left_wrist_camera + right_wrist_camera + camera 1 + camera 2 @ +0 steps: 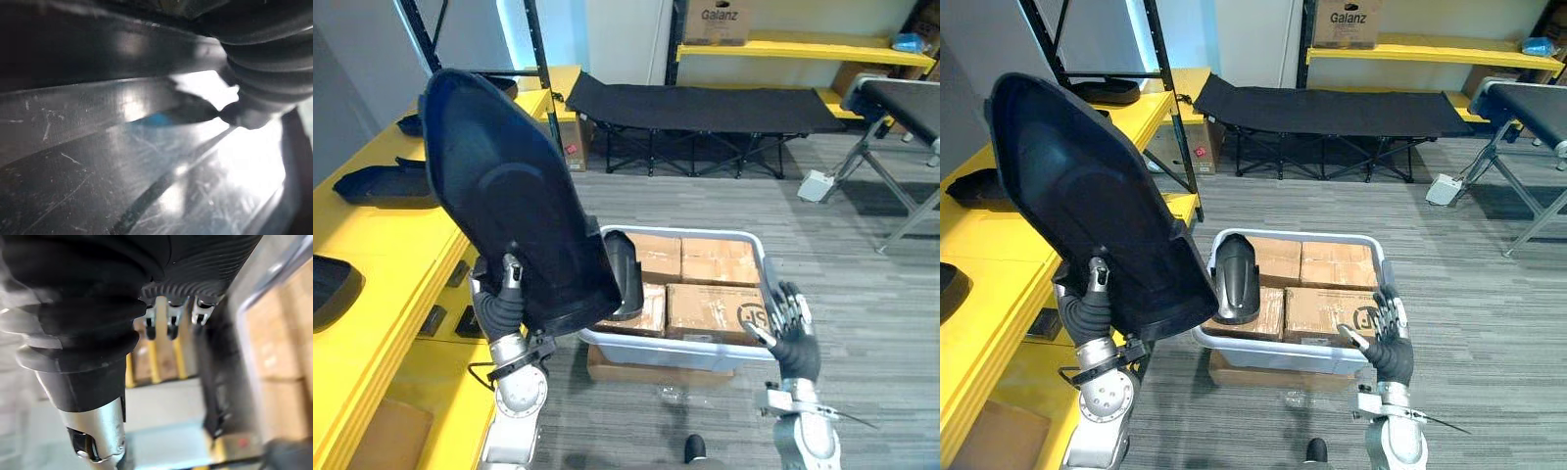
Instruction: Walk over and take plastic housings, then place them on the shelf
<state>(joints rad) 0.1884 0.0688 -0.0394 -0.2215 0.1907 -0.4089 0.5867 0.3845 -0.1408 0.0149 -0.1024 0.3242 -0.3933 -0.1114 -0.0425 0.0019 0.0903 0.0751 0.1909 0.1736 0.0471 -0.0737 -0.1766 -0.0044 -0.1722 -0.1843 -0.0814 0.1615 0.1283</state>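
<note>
**Housing raised in my left hand, shelf on its left**

My left hand [501,305] is clamped on the lower end of the large black plastic housing [509,196]. One digit is pressed against the broad face turned toward me. The rest of the grip is hidden behind the shell. From the hand the housing rises and leans away to the left. Its long axis runs from my wrist up toward the yellow metal shelf [382,240], and its rounded far end hangs over the shelf's edge.

The shelf lies just beside this hand, on its left, so the left arm is clearly the nearer one. Flat black housings [382,183] lie on it further ahead. I judge the coming move to be a swing left, tipping that long axis down flat onto bare yellow surface.

To the right of the hand, a smaller black curved housing [625,274] stands upright in the grey plastic tote [705,351], against brown cardboard boxes [710,259]. My right hand [793,333] hovers at the tote's near right corner, fingers spread and straight, holding nothing.
</note>
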